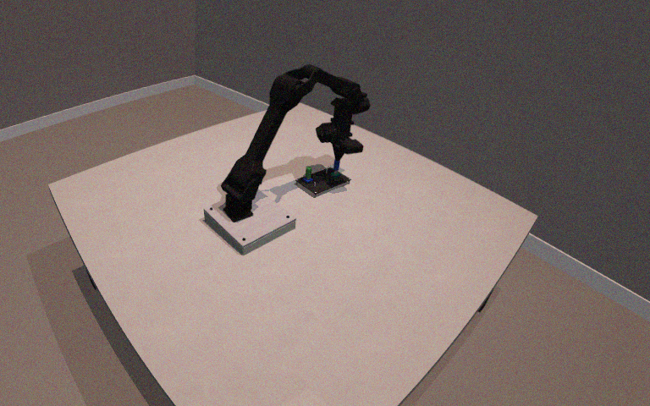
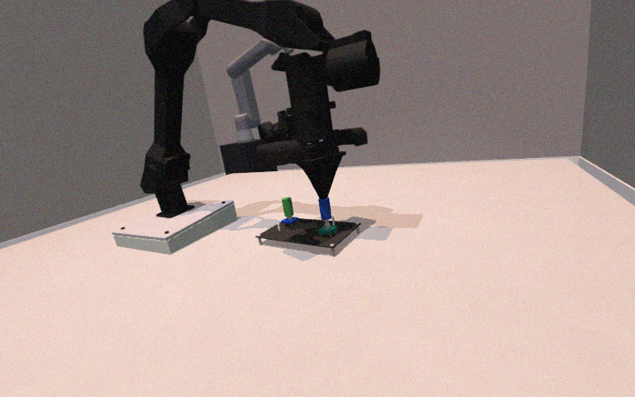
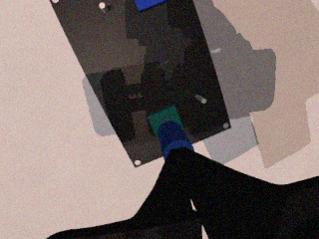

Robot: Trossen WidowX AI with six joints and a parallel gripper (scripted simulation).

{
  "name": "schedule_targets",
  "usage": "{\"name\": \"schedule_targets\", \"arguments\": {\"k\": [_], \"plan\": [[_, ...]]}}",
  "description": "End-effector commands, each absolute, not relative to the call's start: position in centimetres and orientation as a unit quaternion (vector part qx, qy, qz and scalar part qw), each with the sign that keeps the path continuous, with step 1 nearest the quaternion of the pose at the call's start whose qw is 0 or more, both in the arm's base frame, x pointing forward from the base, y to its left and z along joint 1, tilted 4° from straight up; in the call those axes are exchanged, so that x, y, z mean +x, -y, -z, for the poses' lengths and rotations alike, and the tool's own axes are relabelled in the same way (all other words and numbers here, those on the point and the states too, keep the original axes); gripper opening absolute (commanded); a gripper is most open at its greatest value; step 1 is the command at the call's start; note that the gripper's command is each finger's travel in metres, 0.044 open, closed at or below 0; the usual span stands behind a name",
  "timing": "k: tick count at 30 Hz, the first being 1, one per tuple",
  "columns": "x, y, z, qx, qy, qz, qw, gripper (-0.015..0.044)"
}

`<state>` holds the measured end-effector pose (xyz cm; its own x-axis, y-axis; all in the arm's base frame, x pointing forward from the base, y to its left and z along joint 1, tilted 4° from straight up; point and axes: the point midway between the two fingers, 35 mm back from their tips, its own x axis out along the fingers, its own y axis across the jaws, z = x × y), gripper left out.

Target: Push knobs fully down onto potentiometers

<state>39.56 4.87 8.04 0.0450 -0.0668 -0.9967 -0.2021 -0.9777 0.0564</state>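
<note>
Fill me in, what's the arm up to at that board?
The arm's gripper, fingers shut on nothing, points straight down with its tip on top of the blue knob, pressing it toward the teal potentiometer on the circuit board. A gap of shaft shows under that knob. The green knob stands untouched on its blue potentiometer.

The matte black six-joint arm [image 1: 258, 143] rises steeply from its foot, leaning away from it, bends sharply at the elbow high above the table, and drops its forearm and wrist almost straight down. The black parallel-jaw gripper [image 2: 322, 193] points vertically downward, its two tapered fingers pressed fully together into a single narrow tip with nothing between them. A short cross-body sticks out on both sides of the wrist above the fingers.
</note>
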Motion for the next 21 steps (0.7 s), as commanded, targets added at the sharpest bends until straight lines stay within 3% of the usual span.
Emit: {"name": "schedule_targets", "arguments": {"k": [1, 21], "plan": [[39.61, -4.92, -7.60, -0.720, -0.091, -0.686, 0.049, 0.0000], [39.63, -4.88, -7.08, -0.720, -0.091, -0.686, 0.049, 0.0000]]}}
